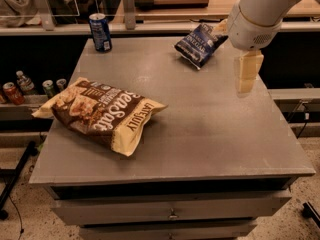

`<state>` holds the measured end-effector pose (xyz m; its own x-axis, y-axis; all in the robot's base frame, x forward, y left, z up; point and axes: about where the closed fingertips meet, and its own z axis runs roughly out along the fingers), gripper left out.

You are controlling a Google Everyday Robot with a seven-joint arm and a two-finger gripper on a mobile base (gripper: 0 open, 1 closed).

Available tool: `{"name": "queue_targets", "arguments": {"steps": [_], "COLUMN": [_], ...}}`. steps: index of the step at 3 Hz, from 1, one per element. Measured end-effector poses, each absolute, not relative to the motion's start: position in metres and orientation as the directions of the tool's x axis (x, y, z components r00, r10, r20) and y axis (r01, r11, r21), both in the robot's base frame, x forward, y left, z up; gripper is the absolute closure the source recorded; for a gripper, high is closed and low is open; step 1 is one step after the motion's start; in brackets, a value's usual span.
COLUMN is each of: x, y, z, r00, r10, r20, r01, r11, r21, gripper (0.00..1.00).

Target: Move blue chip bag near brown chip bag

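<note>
Brown chip bag [102, 113]: lies flat on the front-left part of the grey table [210, 134], "Sea Salt" lettering up.
Blue chip bag [199, 45]: well apart from the brown chip bag, behind it and to its right, near the table's back edge.
Gripper [248, 73]: cream-coloured, pointing down over the table, far right of the brown chip bag, holding nothing; whether it is open or closed, I cannot tell.
Blue soda can [100, 32]: upright, straight behind the brown chip bag, well apart.
</note>
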<state>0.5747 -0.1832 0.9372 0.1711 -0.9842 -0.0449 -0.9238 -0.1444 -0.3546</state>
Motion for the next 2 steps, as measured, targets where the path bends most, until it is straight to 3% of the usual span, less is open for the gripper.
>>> {"name": "queue_targets", "arguments": {"steps": [1, 2], "x": [0.577, 0.606], "y": [-0.179, -0.174], "z": [0.939, 0.958], "r00": [0.198, 0.261], "r10": [-0.980, -0.958], "r20": [-0.010, 0.116], "r01": [-0.906, -0.833], "r11": [-0.179, -0.284], "r21": [-0.384, -0.474], "gripper": [0.00, 0.00]}}
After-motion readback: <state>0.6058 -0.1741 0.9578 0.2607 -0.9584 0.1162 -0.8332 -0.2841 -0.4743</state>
